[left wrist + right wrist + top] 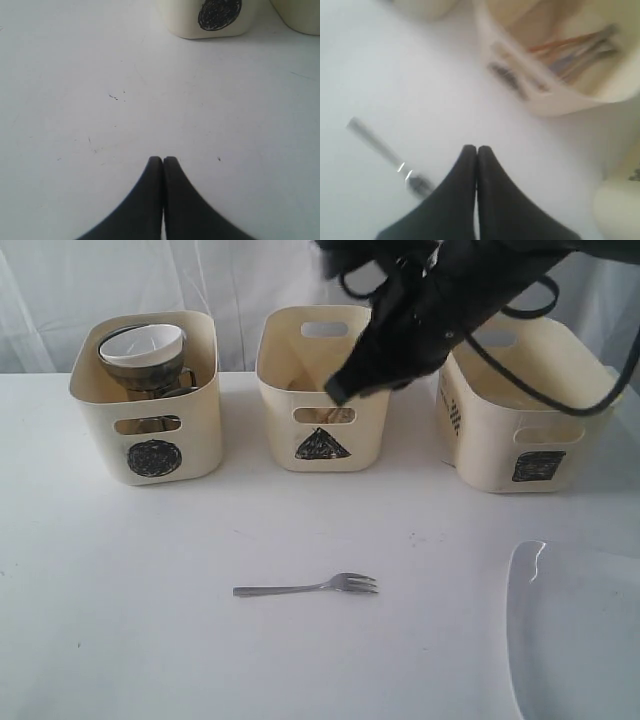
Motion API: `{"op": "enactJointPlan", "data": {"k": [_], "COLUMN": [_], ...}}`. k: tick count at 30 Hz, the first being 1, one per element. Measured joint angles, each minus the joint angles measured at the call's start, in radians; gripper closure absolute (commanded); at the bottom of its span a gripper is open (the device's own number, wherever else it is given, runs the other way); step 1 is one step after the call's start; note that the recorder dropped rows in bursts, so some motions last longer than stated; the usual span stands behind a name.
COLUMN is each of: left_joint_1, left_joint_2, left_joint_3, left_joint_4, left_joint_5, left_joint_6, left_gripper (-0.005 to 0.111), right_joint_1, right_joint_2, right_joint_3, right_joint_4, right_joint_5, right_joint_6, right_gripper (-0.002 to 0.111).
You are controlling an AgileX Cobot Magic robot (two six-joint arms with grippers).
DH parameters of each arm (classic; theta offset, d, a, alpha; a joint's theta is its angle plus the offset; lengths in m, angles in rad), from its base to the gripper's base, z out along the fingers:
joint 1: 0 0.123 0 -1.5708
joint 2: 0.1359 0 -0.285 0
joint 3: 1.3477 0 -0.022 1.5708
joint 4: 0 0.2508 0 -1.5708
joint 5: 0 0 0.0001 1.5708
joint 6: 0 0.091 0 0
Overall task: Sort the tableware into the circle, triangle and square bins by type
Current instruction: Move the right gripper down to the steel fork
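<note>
A steel fork (pixel 310 587) lies on the white table in front of the triangle bin (pixel 322 390); the right wrist view shows the fork (pixel 385 152) blurred beside my right gripper (pixel 477 148), which is shut and empty. In the exterior view that right gripper (pixel 337 393) hangs over the triangle bin's front. The triangle bin (pixel 560 95) holds chopsticks and cutlery (pixel 575 50). The circle bin (pixel 146 395) holds a white bowl (pixel 142 342) stacked on steel mugs. A large clear plastic tray lies at the front right. The square bin (pixel 525 405) stands at the right. My left gripper (pixel 163 159) is shut and empty, above bare table.
The circle bin (pixel 210 17) shows at the far side of the left wrist view. The right arm and its cables (pixel 470 290) cover the space between the triangle and square bins. White curtains hang behind the table.
</note>
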Motion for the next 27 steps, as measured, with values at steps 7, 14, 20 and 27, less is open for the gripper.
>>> {"op": "enactJointPlan", "data": {"k": [7, 14, 20, 27], "left_joint_1": [0.000, 0.000, 0.000, 0.000], "left_joint_2": [0.000, 0.000, 0.000, 0.000], "left_joint_3": [0.000, 0.000, 0.000, 0.000], "left_joint_4": [0.000, 0.000, 0.000, 0.000], "left_joint_5": [0.000, 0.000, 0.000, 0.000], "left_joint_6": [0.000, 0.000, 0.000, 0.000], "left_gripper": [0.107, 0.107, 0.107, 0.107], "right_joint_1": [0.101, 0.216, 0.219, 0.219], "right_joint_2": [0.095, 0.268, 0.386, 0.414], "right_joint_3": [0.000, 0.000, 0.000, 0.000], "right_joint_4": [0.095, 0.095, -0.090, -0.212], "right_joint_5": [0.270, 0.279, 0.093, 0.093], "right_joint_6": [-0.200, -0.479, -0.422, -0.335], "right_gripper": [0.097, 0.052, 0.051, 0.051]}}
